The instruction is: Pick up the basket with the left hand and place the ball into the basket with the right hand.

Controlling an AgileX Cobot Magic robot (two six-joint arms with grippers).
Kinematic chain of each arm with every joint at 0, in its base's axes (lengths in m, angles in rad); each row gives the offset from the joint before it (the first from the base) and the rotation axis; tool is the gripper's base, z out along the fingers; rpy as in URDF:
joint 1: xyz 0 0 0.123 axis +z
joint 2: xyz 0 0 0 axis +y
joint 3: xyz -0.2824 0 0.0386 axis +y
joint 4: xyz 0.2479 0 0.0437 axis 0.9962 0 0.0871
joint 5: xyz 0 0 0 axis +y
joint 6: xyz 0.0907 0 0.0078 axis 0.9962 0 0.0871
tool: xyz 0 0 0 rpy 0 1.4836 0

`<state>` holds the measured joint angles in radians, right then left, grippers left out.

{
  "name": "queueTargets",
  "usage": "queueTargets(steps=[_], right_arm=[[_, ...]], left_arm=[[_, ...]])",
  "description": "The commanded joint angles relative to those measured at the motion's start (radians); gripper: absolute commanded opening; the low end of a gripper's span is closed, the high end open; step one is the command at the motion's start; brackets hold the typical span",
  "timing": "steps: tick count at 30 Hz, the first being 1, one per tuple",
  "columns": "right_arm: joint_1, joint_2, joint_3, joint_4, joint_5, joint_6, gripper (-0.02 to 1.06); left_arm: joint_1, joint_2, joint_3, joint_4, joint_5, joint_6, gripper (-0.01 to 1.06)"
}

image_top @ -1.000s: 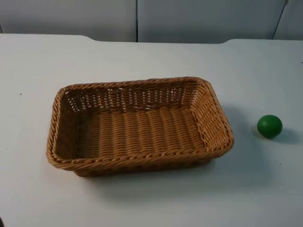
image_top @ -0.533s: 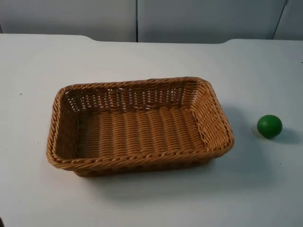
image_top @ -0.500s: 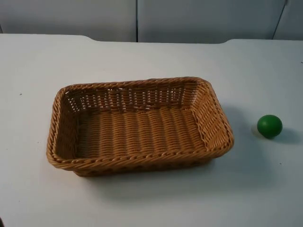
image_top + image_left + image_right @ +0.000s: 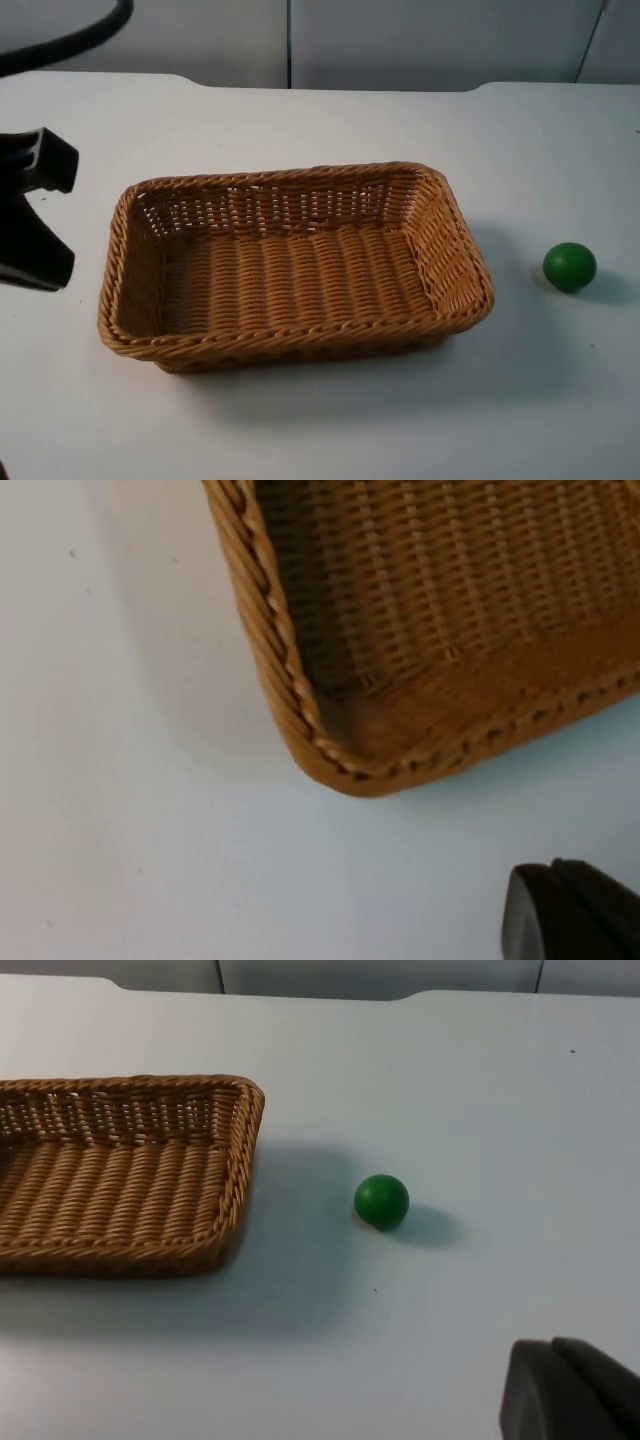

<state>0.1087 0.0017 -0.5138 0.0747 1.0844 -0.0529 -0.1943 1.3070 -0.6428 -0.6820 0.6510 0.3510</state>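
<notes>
1. I have the wicker basket [image 4: 290, 265] sitting flat on the white bench [image 4: 320, 420], a little left of centre in the top view, long side running across the frame, with nothing in it.
2. The green ball [image 4: 570, 267] lies on the bench at the right of the top view, well apart from the basket's right rim.
3. My left tool [image 4: 35, 215] is at the left edge of the top view, just beside the basket's left short side and not touching it. Its two black fingers are closed, with nothing between them.
4. From the left wrist camera I look down on a rounded corner of the basket with its braided rim. One black fingertip [image 4: 575, 912] shows, with bare bench between it and the basket.
5. From the right wrist camera I see the ball [image 4: 382, 1201] beside the basket's short wall [image 4: 235, 1175], with one black fingertip [image 4: 570, 1390] near the lens. The right tool is closed. I take that arm to be waiting.
6. I judge the basket light and fairly stiff, though woven walls give a little under a pinch. The braided rim is rough, so slip should be low.
7. I would grip the left short wall near its middle, one finger inside and one outside. A corner grip would likely let the basket tilt.
8. The ball looks smooth, hard and light, and it will roll if nudged. I would close on it across its widest part, from above.
</notes>
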Motion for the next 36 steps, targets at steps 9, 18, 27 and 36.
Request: queueTargets(steps=[9,18,27,36], right_arm=[[0.004,-0.002,0.005,0.002,-0.004,0.001,0.00],[0.004,-0.002,0.005,0.002,-0.004,0.001,0.00],[0.004,-0.002,0.005,0.002,-0.004,0.001,0.00],[0.004,-0.002,0.005,0.002,-0.004,0.001,0.00]], left_arm=[[0.000,0.190,-0.110,0.078,-0.112,-0.019,0.00],[0.000,0.296,-0.181,0.190,-0.150,-0.047,0.06],[0.000,0.388,-0.234,0.176,-0.195,-0.094,0.60],[0.000,0.491,-0.276,0.188,-0.226,-0.095,0.61]])
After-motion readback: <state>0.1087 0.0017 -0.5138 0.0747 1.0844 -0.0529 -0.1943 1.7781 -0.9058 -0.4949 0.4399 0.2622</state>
